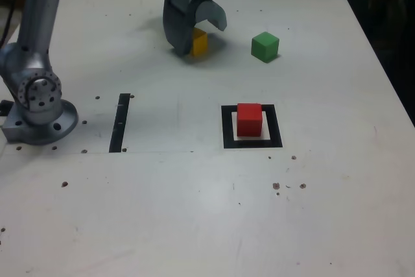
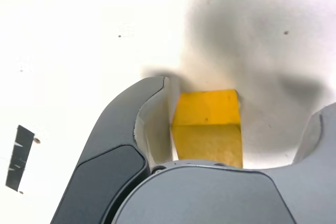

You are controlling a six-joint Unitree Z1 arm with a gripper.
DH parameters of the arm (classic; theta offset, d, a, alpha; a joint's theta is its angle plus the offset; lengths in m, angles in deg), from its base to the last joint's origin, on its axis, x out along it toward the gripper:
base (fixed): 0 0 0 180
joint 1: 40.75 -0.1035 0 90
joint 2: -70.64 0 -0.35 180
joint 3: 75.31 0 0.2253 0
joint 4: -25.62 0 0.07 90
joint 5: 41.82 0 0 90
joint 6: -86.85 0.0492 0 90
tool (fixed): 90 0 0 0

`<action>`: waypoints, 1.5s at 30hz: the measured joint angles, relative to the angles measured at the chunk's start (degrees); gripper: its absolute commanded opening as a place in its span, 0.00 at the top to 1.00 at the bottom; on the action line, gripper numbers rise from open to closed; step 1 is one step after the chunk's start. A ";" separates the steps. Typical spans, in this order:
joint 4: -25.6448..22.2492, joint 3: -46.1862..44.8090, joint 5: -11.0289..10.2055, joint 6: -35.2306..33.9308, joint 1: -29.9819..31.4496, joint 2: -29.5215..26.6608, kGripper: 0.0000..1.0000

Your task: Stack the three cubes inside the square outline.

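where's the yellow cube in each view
Exterior view: the yellow cube sits far back on the table, between the open gripper's fingers, to the exterior view's left of the green cube.
Wrist view: the yellow cube fills the middle, against one finger.
Shared landmark: the black strip.

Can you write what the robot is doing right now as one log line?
gripper: open, around yellow cube, one finger against it | red cube: inside square outline | green cube: on table, apart
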 measured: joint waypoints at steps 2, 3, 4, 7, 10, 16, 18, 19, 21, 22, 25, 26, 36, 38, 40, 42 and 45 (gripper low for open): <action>-1.46 0.52 -0.31 0.00 0.00 0.05 0.34; -1.90 0.75 -0.48 0.00 0.00 0.05 0.39; -2.07 0.88 -0.61 0.00 0.00 0.05 0.43; -2.27 1.22 -0.77 -0.04 0.00 0.05 0.53; -2.27 1.36 -0.69 -0.03 -0.01 0.06 0.58; -1.42 1.56 0.42 0.61 -0.01 1.07 0.62; -1.16 1.63 0.53 0.80 -0.01 1.74 0.65; -1.15 1.65 0.53 0.85 -0.01 1.80 0.66; -1.14 1.81 0.48 0.90 -0.01 1.80 0.70; -1.14 1.88 0.42 0.94 -0.01 1.80 0.71; -1.18 2.18 0.35 1.21 0.00 1.79 0.73; -1.34 2.37 0.34 1.29 0.01 1.76 0.73; -7.16 4.20 -1.22 2.56 4.88 -3.98 0.73; -8.83 4.20 -1.84 3.37 8.38 -6.51 0.73; -10.11 4.07 -2.21 4.78 11.96 -8.97 0.73; -10.96 3.36 -2.01 6.25 15.77 -11.68 0.73; -11.95 2.49 -1.04 6.75 21.41 -14.38 0.73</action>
